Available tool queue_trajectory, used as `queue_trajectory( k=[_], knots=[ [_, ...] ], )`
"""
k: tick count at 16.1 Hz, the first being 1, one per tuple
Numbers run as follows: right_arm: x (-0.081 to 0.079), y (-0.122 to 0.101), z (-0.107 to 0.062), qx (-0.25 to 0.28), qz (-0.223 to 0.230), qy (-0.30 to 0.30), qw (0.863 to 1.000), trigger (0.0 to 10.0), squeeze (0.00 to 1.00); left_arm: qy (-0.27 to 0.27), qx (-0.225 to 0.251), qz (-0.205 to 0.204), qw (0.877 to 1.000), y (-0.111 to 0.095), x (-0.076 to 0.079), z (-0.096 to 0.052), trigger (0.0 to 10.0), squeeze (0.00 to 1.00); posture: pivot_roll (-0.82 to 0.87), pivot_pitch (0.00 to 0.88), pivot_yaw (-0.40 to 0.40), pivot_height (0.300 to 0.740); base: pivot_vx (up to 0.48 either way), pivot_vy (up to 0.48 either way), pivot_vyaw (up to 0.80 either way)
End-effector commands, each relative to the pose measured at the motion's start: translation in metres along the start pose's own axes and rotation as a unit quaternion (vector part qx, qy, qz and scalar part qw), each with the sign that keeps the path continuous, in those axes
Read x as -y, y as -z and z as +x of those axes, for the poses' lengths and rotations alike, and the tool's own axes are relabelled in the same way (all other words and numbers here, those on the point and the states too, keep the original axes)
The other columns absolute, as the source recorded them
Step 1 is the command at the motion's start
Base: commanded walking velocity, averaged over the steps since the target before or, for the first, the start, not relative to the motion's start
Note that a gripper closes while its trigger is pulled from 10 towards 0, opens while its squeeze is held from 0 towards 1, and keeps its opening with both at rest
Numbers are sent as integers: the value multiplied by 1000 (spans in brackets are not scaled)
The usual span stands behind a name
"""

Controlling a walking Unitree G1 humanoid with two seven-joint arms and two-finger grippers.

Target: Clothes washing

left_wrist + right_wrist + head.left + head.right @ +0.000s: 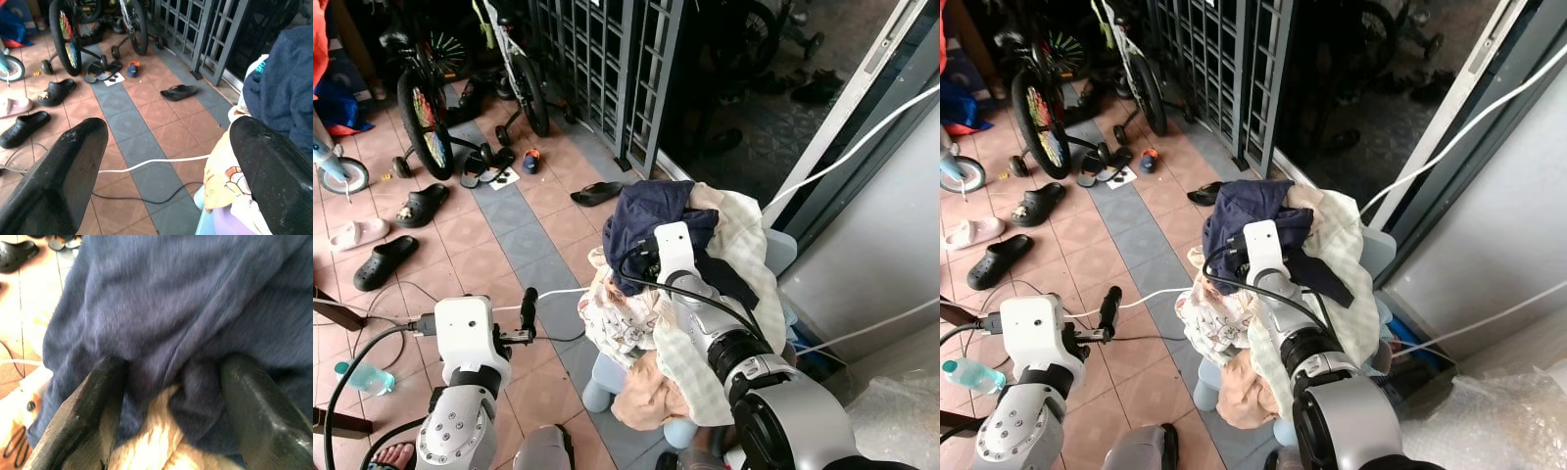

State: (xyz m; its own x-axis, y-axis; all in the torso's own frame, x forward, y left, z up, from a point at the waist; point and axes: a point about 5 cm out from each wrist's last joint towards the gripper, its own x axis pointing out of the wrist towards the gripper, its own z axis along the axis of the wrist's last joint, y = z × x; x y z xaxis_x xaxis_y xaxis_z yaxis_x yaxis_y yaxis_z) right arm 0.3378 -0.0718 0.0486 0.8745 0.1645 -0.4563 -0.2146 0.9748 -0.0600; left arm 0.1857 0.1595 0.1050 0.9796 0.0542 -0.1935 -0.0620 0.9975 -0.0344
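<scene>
Navy garment [186,298] between spread jaws, seemingly.

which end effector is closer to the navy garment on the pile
Right. The right end effector is pressed into the navy garment, fingers open around a fold. The left end effector hangs apart, beside the pile, open.

Daylit porch: tiled floor [499,245] strewn with sandals [384,260], bicycles [426,108] parked by a dark metal gate [607,69].
</scene>
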Motion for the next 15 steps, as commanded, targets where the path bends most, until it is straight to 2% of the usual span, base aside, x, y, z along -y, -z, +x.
queue_trajectory(
  k=[1,5,9,15],
  knots=[
    [-3,7,0,-16,16,-3,1000,0,0,-7,-6,2,1000,-1,1,-3,10000,0,212,158,-57,740,0,0,0],
    [-12,6,-1,-2,-1,-21,1000,0,0,-10,-25,0,1000,0,4,0,10000,0,209,161,-68,740,0,0,0],
    [-13,9,-1,-4,14,-23,1000,0,0,-6,-26,0,1000,0,6,3,10000,0,201,162,-72,740,0,0,0],
    [-18,-7,0,39,50,-54,997,0,0,4,-22,-6,1000,-1,11,13,10000,0,178,112,-80,740,0,0,0]
  ],
)
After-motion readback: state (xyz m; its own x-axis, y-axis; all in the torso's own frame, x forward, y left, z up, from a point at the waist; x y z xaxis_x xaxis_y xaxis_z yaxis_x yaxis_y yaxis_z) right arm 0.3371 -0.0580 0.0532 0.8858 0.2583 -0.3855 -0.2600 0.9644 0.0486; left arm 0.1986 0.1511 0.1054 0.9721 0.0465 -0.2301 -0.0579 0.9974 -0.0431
